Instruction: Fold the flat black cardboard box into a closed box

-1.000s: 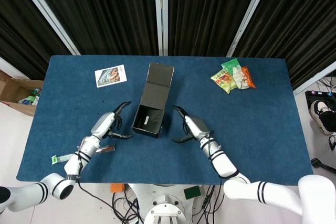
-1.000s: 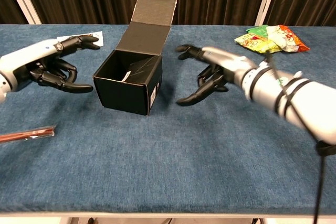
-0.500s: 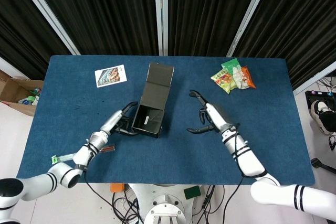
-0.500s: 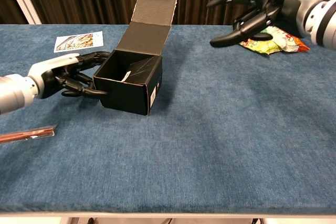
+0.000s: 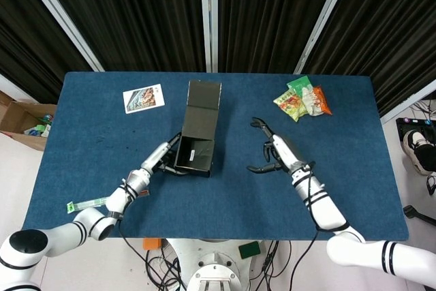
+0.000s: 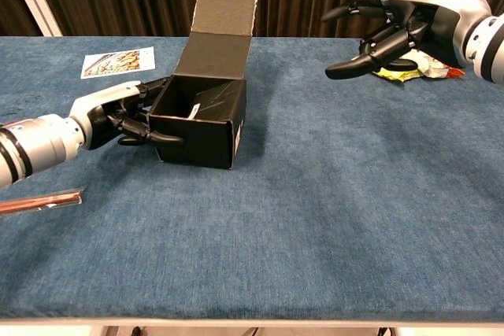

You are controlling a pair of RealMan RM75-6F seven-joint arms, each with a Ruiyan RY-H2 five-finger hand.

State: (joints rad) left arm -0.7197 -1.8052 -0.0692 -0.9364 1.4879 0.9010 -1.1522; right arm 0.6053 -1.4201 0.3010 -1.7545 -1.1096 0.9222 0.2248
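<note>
The black cardboard box stands upright on the blue table, left of centre. Its lid flap is raised at the back, and a white slip lies inside. My left hand is against the box's left wall, with fingers at the top rim and the thumb across the front wall, about midway up. My right hand hovers well to the right of the box, raised off the table, fingers spread and holding nothing.
A photo card lies at the back left. Snack packets sit at the back right, just behind my right hand. A thin red-wrapped stick lies near the front left edge.
My left hand closed in on the box's left wall, and the box turned and shifted slightly right. My right hand lifted away from the box to the right.
</note>
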